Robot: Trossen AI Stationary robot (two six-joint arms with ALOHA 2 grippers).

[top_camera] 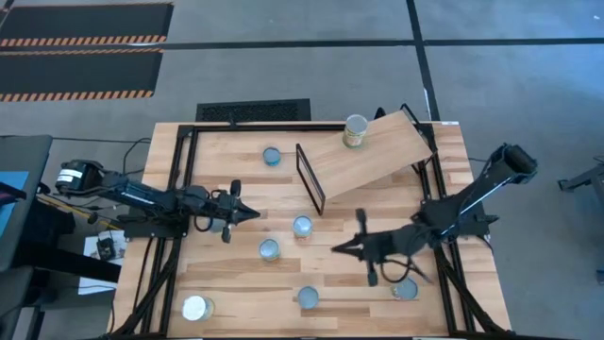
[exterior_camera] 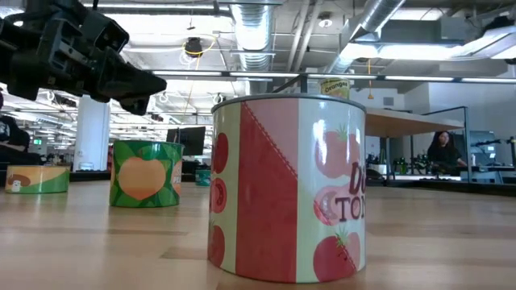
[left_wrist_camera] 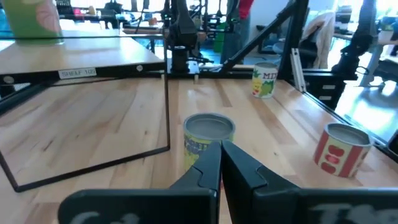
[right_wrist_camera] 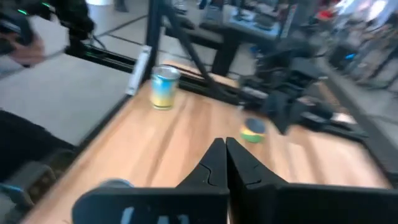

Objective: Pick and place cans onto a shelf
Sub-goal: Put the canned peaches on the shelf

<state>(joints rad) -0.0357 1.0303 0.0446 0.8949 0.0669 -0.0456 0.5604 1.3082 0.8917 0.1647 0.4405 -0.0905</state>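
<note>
The shelf (top_camera: 377,151) is a level light-wood board with a thin black frame (top_camera: 310,178) at each end. One can (top_camera: 355,130) stands on its far part. Several cans stand on the table: near the frame (top_camera: 302,226), (top_camera: 269,248), far left (top_camera: 272,156), near edge (top_camera: 308,298), white-topped (top_camera: 196,308), and by the right arm (top_camera: 405,289). My left gripper (top_camera: 253,214) is shut and empty, pointing at the yellow-labelled can (left_wrist_camera: 209,140) a short way off. My right gripper (top_camera: 338,248) is shut and empty above the table's middle.
A black metal frame (top_camera: 179,179) runs round the tabletop's edges. In the low view a red tomato-labelled can (exterior_camera: 286,189) stands close, with a green can (exterior_camera: 145,173) behind it to the left. A person (exterior_camera: 442,149) shows in the room beyond.
</note>
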